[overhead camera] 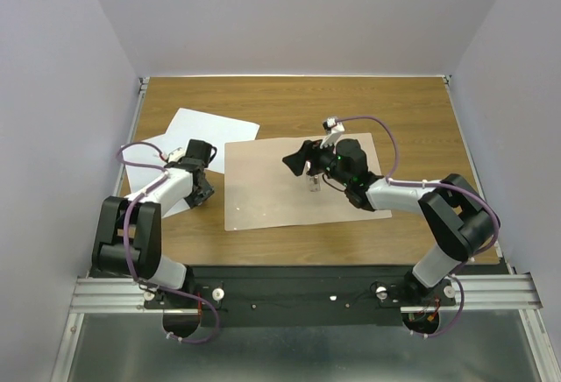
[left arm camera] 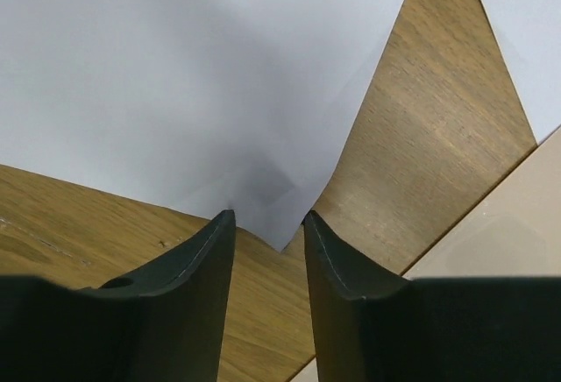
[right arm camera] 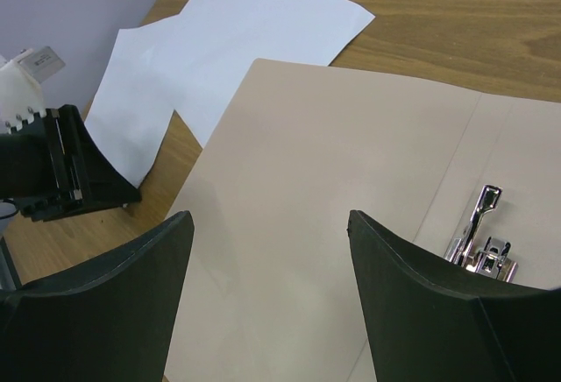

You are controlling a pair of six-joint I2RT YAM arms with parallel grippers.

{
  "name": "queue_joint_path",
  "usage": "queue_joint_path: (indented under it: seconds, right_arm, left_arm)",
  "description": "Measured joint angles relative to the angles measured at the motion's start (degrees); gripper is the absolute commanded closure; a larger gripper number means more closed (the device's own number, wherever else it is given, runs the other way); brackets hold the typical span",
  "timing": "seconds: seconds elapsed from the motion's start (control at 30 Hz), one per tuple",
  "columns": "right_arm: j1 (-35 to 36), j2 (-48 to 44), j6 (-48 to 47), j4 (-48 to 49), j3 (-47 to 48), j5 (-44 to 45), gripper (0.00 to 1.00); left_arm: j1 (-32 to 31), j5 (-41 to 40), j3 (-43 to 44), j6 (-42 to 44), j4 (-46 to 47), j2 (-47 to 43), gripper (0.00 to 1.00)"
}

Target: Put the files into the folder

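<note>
Folder (overhead camera: 263,200) is lying open and flat in the middle of the tabletop (overhead camera: 394,110), inside face up. Its little metal clip (right arm camera: 480,240) stands just past the crease, roughly at the folder's center.

The files (overhead camera: 213,128) aren't in it. Both white sheets sit on the tabletop at about 10 o'clock from the folder, overlapping each other at an angle. The farther sheet comes right up against the folder's far-left corner, while the nearer one spreads out toward 9 o'clock, partly hidden under the left arm in the top view.

Left gripper (left arm camera: 267,220) is down low at the 9 o'clock edge of the folder, just beside it. The fingers are only a narrow gap apart, and the pointed corner of the nearer sheet pokes right into that gap. They don't look clamped on it, and whether the fingers actually touch the paper can't be told from these views.

Right gripper (right arm camera: 270,217) hangs over the folder's left leaf with its fingers spread wide and nothing between them. The clip is off at its 4 o'clock in the wrist view.
</note>
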Motion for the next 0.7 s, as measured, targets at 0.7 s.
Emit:
queue_joint_path:
  seconds: [0.7]
  right_arm:
    - [0.4, 0.0, -1.3, 1.6, 0.0, -12.6, 0.22]
  left_arm:
    - [-2.6, -0.3, 4.8, 1.9, -0.5, -17.2, 1.00]
